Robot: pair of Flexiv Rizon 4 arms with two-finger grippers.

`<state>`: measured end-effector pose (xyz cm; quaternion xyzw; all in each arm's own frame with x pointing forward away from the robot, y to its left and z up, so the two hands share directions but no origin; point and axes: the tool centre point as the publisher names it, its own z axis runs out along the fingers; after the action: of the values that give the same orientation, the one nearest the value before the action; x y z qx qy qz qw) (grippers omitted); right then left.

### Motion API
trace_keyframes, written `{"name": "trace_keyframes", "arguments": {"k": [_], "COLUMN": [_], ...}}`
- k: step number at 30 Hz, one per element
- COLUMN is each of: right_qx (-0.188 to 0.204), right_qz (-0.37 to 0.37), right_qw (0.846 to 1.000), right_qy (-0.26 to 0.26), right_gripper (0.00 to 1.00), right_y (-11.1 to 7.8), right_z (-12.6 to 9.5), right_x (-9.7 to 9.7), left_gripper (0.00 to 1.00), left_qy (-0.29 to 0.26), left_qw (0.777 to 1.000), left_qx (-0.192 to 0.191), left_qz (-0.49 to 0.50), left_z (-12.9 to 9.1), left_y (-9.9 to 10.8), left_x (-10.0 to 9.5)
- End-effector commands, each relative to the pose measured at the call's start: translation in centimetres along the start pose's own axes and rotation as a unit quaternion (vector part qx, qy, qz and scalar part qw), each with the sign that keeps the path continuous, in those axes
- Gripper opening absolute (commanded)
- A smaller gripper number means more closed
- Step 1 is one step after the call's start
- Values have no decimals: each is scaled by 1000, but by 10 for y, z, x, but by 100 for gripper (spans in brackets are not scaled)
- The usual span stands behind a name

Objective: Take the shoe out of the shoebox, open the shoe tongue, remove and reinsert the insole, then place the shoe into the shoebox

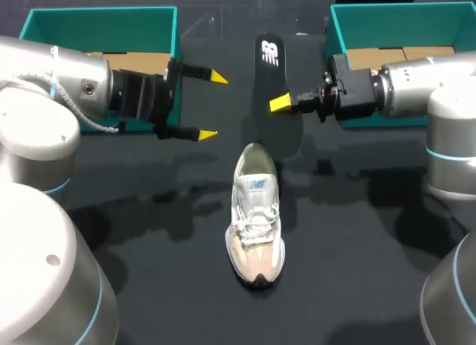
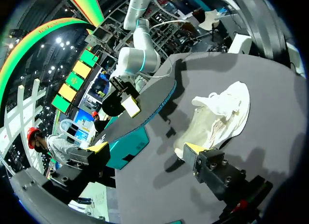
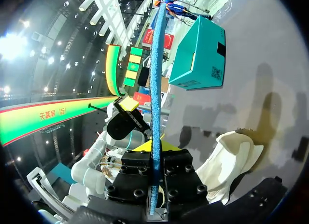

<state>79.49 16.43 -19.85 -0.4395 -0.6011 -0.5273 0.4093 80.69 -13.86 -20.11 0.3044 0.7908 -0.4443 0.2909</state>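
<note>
Right gripper is clamped on the insole, holding it just behind the heel of the shoe. Left gripper is spread wide with nothing in it, beside the left shoebox. Shoe sits mid-table, toe toward me.

I read this as insole out, reinsert next. That needs the insole lined up with the collar, and probably the left steadying the shoe.

Can't see inside the shoe or whether the tongue is open. Right's second fingertip is hidden.

We identify this place as a robot manipulation test station rather than a home or shop. In the head view a bare matte black table fills the frame, with our left arm entering at the left edge and our right arm at the right edge. One teal shoebox stands at the upper left, a second teal shoebox at the upper right.
</note>
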Motion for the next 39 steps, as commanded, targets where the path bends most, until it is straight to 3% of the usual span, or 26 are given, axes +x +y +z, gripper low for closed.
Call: {"name": "trace_keyframes", "arguments": {"k": [1, 3, 4, 6, 7, 9, 10, 12, 15, 17, 25, 27, 35, 39], "right_qx": [-2, -2, -6, -18, -21, -26, -28, -35, -42, -48, -50, -50, -18, -24], "right_qz": [0, 0, 4, 0, -4, -17, -23, -35, -55, -72, -77, -77, -174, -210], "right_qw": [1000, 1000, 1000, 1000, 1000, 999, 999, 998, 997, 996, 995, 995, 984, 977], "right_qy": [-3, -3, -8, -20, -20, -23, -23, -25, -24, -31, -38, -38, -25, -29], "right_gripper": [0, 0, 0, 0, 0, 0, 0, 0, 0, 0, 0, 0, 0, 0], "right_y": [-2, -2, -5, -9, -12, -15, -16, -16, -13, -9, -8, -8, 2, 5], "right_z": [0, 0, 0, 2, 3, 4, 4, 5, 9, 12, 12, 12, 28, 31], "right_x": [2, 2, -1, -4, -5, -5, -5, -5, -3, -1, -1, -1, -11, -12], "left_gripper": [100, 100, 100, 100, 100, 100, 100, 100, 100, 100, 100, 100, 100, 100], "left_qy": [99, 99, 115, 130, 150, 169, 187, 207, 230, 199, 199, 210, 241, 250], "left_qw": [987, 987, 977, 971, 959, 952, 938, 930, 907, 888, 888, 890, 873, 875], "left_qx": [-100, -100, -130, -135, -159, -161, -187, -195, -245, -346, -346, -325, -334, -338], "left_qz": [-80, -80, -125, -148, -183, -198, -225, -235, -253, -230, -230, -241, -261, -241], "left_z": [0, 0, 5, 3, 3, -1, -3, -7, -13, -11, -11, -4, 15, 20], "left_y": [-5, -5, -5, -4, -2, -1, 1, 2, 7, 15, 15, 18, 23, 26], "left_x": [-6, -6, -6, -1, 0, 5, 6, 11, 19, 28, 28, 37, 73, 85]}}
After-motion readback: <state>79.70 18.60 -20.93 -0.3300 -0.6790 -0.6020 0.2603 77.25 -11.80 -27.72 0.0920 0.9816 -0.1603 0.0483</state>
